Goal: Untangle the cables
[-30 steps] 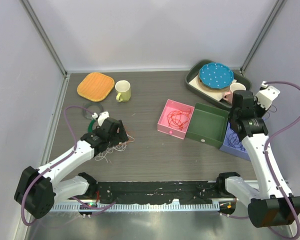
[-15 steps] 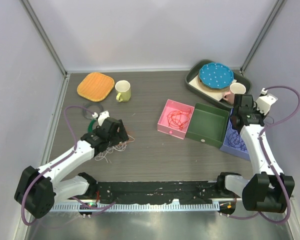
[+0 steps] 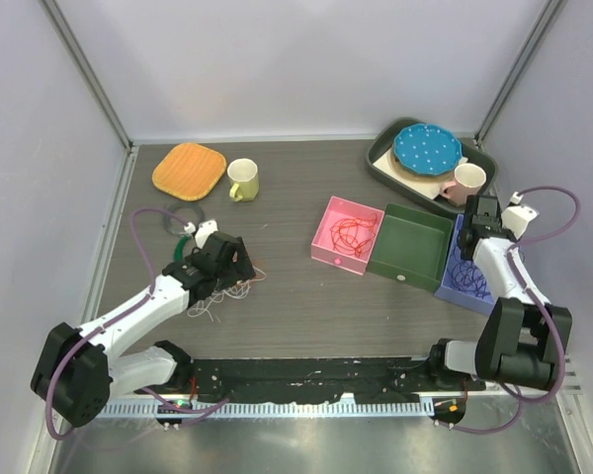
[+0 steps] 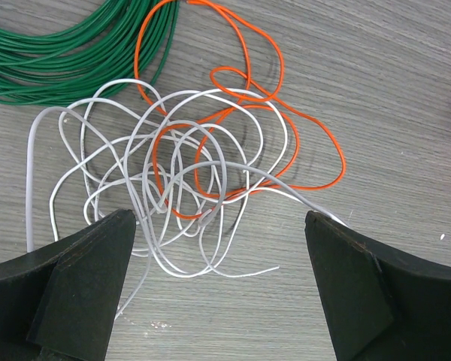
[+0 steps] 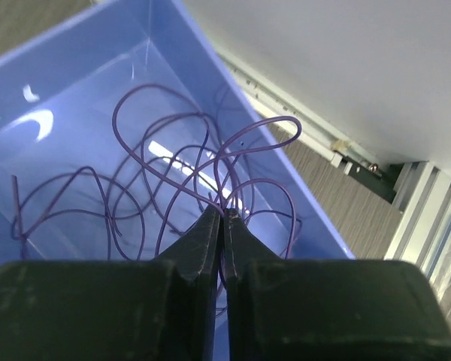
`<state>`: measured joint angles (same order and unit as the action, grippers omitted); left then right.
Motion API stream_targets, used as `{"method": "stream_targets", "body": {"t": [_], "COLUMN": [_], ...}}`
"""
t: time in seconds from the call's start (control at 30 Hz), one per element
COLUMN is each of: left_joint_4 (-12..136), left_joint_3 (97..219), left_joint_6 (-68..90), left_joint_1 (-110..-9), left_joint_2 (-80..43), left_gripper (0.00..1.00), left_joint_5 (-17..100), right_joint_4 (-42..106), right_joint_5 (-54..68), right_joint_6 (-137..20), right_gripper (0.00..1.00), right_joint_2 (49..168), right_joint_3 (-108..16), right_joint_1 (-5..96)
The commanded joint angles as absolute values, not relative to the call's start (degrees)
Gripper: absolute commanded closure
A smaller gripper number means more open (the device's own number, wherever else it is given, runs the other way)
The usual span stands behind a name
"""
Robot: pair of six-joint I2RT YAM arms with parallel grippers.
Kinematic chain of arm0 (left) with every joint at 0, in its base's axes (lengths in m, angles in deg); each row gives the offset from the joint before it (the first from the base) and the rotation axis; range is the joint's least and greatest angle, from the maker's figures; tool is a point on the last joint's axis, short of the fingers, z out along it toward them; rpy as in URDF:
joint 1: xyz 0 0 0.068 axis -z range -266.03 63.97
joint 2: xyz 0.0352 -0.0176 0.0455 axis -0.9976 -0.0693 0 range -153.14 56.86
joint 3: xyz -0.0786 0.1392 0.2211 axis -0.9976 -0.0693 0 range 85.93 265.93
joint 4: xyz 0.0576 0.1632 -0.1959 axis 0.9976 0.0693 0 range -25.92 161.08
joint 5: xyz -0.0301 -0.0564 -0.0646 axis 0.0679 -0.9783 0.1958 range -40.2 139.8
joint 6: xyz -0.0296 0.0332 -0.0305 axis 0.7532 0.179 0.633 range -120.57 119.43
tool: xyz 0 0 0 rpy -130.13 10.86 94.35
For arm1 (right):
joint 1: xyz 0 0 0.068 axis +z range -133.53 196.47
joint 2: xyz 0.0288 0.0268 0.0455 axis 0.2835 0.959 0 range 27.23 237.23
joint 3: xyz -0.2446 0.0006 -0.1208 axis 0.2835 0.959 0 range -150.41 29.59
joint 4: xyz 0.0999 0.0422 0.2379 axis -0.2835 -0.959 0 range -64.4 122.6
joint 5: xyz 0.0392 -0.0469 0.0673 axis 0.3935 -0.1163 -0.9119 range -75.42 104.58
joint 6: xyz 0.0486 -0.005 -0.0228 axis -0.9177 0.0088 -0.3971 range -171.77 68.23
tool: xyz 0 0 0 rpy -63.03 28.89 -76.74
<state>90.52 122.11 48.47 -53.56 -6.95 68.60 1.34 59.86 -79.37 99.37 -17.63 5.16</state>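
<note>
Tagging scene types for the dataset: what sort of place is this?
Probably a lab robot cell, not a home. Bare white walls on metal posts enclose the table; two arms bolt to a rail at its edge; cables are staged by colour, a purple cable in a blue box.

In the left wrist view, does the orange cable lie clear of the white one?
No, the orange cable threads through loops of the white cable.

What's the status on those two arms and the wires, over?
Left gripper open, poised over tangled white and orange wires. Right gripper shut on purple wire in blue box. Green coil crowds the tangle's edge.
</note>
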Motion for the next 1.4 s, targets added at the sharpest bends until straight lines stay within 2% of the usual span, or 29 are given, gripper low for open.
{"method": "stream_targets", "body": {"t": [0.0, 0.1, 0.13, 0.2, 0.3, 0.47, 0.5, 0.63, 0.67, 0.77, 0.8, 0.87, 0.93, 1.0, 1.03, 1.27, 1.37], "left_joint_4": [88.9, 88.8, 88.6, 88.6, 88.8, 89.2, 89.3, 88.9, 88.5, 88.5, 88.6, 88.8, 89.1, 91.1, 93.5, 100.2, 101.0], "left_joint_3": [122.0, 121.8, 121.6, 121.6, 121.7, 121.5, 121.5, 121.0, 121.0, 121.2, 121.2, 121.2, 121.3, 121.4, 121.7, 119.9, 117.8], "left_joint_6": [48.2, 48.2, 48.2, 48.2, 48.3, 48.4, 48.4, 48.4, 48.4, 48.4, 48.4, 48.4, 48.6, 50.0, 52.1, 57.3, 58.2], "left_joint_1": [-53.9, -53.9, -53.9, -53.8, -53.9, -53.8, -53.9, -53.9, -53.9, -53.9, -53.9, -53.9, -53.9, -53.9, -53.9, -54.2, -54.3], "left_joint_2": [-6.4, -6.2, -6.2, -6.6, -6.6, -5.9, -5.8, -5.3, -5.3, -5.9, -6.0, -6.2, -6.2, -5.5, -5.1, 3.6, 9.4], "left_gripper": [0.00, 0.00, 0.00, 0.00, 0.00, 0.00, 0.00, 0.00, 0.00, 0.00, 0.00, 0.00, 0.00, 0.00, 0.00, 0.00, 0.00], "left_joint_5": [68.5, 68.3, 68.3, 68.4, 68.3, 68.6, 68.6, 68.2, 68.1, 68.1, 68.2, 68.5, 69.6, 71.4, 74.1, 78.3, 78.6], "right_joint_4": [4.9, 4.4, 4.7, 4.8, 4.1, 4.2, 5.0, 12.3, 15.8, 21.5, 23.5, 32.5, 39.3, 44.4, 46.4, 49.1, 48.3], "right_joint_5": [55.5, 53.7, 53.0, 51.9, 50.6, 47.8, 46.1, 23.3, 16.7, 19.3, 18.5, 11.5, 4.6, 4.6, 4.6, 1.2, 0.2], "right_joint_6": [-80.3, -81.0, -80.9, -80.9, -79.4, -77.5, -76.6, -74.2, -74.2, -72.1, -71.4, -68.3, -66.8, -64.3, -63.5, -53.0, -50.0], "right_gripper": [0.88, 0.74, 0.66, 0.63, 0.53, 0.28, 0.25, 0.11, 0.10, 0.09, 0.09, 0.08, 0.08, 0.08, 0.08, 0.09, 0.10], "right_joint_2": [102.6, 101.9, 101.2, 99.1, 96.0, 85.8, 84.2, 78.0, 76.5, 75.4, 76.0, 77.5, 82.8, 88.5, 94.9, 121.1, 129.4], "right_joint_3": [-16.9, -17.5, -17.3, -17.6, -18.8, -18.6, -17.8, -15.1, -14.7, -14.1, -13.4, -11.5, -10.1, -11.4, -12.4, -26.4, -33.1], "right_joint_1": [4.5, 4.4, 4.4, 4.5, 4.4, 4.7, 4.7, 7.0, 9.2, 27.8, 37.1, 43.8, 52.5, 57.7, 61.6, 70.9, 71.2]}}
